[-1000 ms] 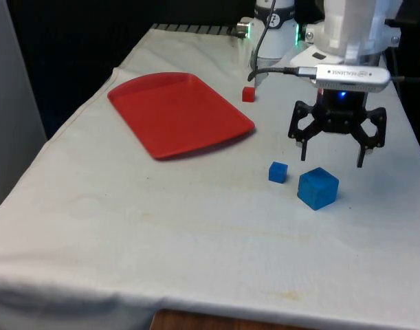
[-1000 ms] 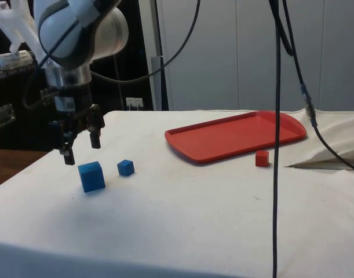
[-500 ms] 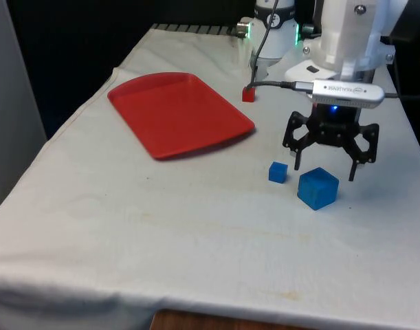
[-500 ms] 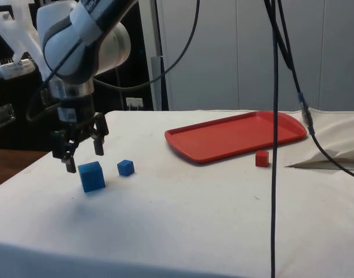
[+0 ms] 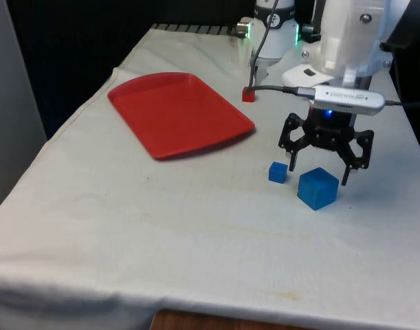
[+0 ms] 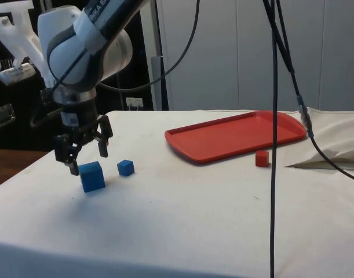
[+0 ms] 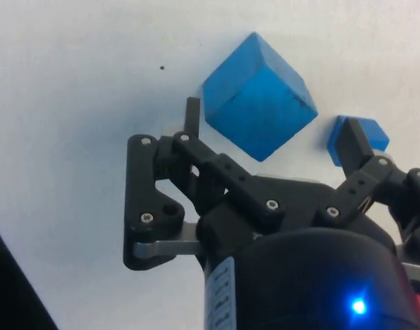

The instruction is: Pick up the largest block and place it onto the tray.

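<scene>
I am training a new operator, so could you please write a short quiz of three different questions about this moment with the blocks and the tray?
1. True or false: the large blue cube already lies on the flat red plastic tray.
2. Multiple choice: how many blocks rest on the white cloth? A) two B) three C) four
3. Fill in: the black two-finger gripper hangs open just above the ____ blue cube, not the small blue cube.

Key:
1. False; it sits on the cloth, apart from the tray.
2. B; two blue cubes and the small red cube near the tray's far corner.
3. large; the wrist view shows its fingers on either side of that cube.
</scene>
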Controlling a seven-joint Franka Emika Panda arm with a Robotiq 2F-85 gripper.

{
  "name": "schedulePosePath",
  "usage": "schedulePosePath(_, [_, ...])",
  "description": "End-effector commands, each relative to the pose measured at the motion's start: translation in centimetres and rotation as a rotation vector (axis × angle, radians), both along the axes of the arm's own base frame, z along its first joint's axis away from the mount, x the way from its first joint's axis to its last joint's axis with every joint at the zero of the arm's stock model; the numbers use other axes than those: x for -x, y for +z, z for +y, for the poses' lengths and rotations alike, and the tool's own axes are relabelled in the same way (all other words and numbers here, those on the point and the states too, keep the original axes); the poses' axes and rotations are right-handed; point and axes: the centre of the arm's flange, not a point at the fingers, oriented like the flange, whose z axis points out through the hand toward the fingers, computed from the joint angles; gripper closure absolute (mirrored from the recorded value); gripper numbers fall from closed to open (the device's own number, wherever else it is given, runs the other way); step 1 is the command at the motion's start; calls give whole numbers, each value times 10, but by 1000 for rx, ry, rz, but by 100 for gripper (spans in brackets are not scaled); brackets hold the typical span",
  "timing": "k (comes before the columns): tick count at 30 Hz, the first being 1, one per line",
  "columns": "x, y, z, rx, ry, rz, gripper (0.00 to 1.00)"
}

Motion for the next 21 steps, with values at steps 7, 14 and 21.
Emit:
schedulePosePath(7, [-1, -12, 2, 15, -42, -17, 0])
schedulePosePath(14, [-4, -20, 5, 21, -76, -30, 0])
schedulePosePath(21, [-4, -22, 8, 21, -87, -27, 0])
